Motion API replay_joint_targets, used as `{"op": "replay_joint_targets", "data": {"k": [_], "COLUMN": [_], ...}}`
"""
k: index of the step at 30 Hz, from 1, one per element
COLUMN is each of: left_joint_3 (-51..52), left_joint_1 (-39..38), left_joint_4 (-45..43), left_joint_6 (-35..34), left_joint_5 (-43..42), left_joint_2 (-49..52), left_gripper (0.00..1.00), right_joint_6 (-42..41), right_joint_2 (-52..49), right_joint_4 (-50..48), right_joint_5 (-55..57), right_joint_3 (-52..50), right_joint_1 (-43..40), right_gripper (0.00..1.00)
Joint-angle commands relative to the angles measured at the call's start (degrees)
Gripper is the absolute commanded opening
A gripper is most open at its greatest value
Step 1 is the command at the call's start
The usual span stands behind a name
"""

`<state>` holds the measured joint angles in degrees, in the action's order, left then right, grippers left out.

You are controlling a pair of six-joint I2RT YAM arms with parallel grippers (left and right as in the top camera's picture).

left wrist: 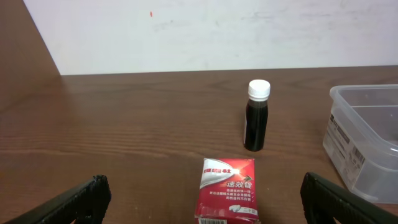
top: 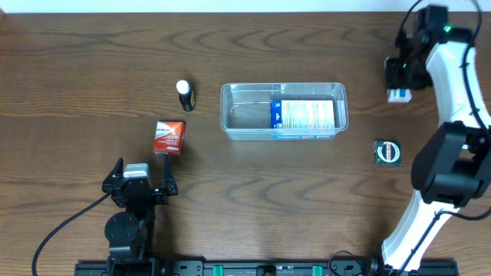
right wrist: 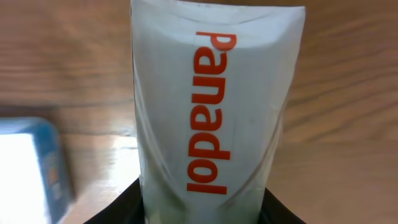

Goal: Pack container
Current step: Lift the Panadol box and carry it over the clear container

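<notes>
The clear, round-cornered plastic container (top: pixel 244 116) sits mid-worktop (top: pixel 92 69), a blue-and-white carton (top: pixel 305 115) lying inside. At far right, the right claw (top: pixel 399 80) appears clamped on a glossy white Panadol box (right wrist: pixel 211 106), its ends cut off. The left claw (top: pixel 143 172) gapes wide near a red carton (top: pixel 169 136).

Bright and even in the overhead view, lit from above; only short, soft shadows beside the dark bottle (top: pixel 184 95) and around the container (top: pixel 253 85), with pale glints along its clear rim. Sharp across the left wrist view, slightly washed out on the white wall (left wrist: pixel 186 31) at the top. Blurred in the right wrist view: soft-edged on the Panadol box (right wrist: pixel 214 106), blown out to white on the blue box (right wrist: pixel 37 168) at lower left.
</notes>
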<state>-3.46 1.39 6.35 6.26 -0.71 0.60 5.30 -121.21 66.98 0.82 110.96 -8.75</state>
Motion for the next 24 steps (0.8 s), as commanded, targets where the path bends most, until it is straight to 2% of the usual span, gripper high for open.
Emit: {"op": "replay_joint_targets", "data": {"k": [1, 10, 18, 24], "left_joint_3": [1.75, 1.75, 1.75, 1.75], "left_joint_1": [-0.13, -0.13, -0.13, -0.13], "left_joint_4": [0.81, 0.81, 0.81, 0.81], "left_joint_6": [0.57, 0.57, 0.57, 0.57], "left_joint_5": [-0.33, -0.33, -0.33, -0.33], "left_joint_2": [-0.37, -0.37, -0.37, -0.37], "left_gripper": [0.98, 0.98, 0.98, 0.98], "right_joint_6": [4.9, 18.38, 30.29, 38.05], "right_joint_2": [2.89, 2.89, 2.89, 2.86], "right_joint_4": [3.23, 9.66, 13.86, 15.93], "right_joint_5": [-3.74, -15.02, -14.99, -15.02], "right_joint_3": [6.49, 12.04, 12.04, 11.98], "right_joint_1": [1.49, 9.11, 17.57, 22.51], "right_gripper": [0.39, 0.41, 0.38, 0.41]}}
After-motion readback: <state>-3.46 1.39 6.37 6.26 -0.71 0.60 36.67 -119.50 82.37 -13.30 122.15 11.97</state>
